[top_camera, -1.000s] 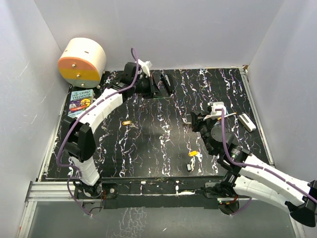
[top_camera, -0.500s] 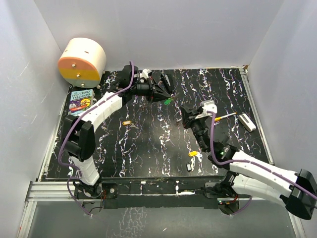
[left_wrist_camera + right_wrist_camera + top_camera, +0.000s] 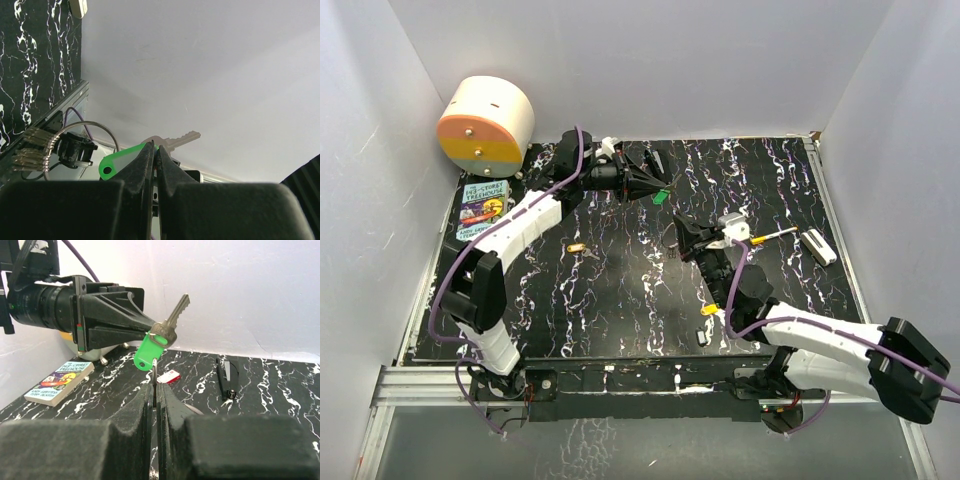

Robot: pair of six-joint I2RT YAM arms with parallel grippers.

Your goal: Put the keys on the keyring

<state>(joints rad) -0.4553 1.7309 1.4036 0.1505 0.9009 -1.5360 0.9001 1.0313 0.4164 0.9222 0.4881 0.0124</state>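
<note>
My left gripper [image 3: 657, 185] is shut on the green key [image 3: 661, 197] and holds it in the air over the back of the table. In the left wrist view my left gripper [image 3: 154, 147] pinches the green tag [image 3: 117, 164], and the silver blade [image 3: 181, 139] sticks out past it. My right gripper [image 3: 682, 233] is shut on the keyring, whose wire shows edge-on [image 3: 155, 371] between the fingertips, just under the green key [image 3: 149, 352]. The ring [image 3: 95, 129] and its small metal clips hang close to the tag. A yellow-orange key [image 3: 710, 310] lies on the table.
A cream and orange drum [image 3: 486, 123] and a book [image 3: 480, 208] sit at the back left. A red-and-white box [image 3: 168, 376] and a black stick [image 3: 227, 379] lie at the back. Another small yellow piece [image 3: 578, 247] and a white piece [image 3: 821, 247] lie on the mat.
My left gripper has swung right and lifted the green key. My right gripper has moved up and left with the keyring, until it is just below the key.
</note>
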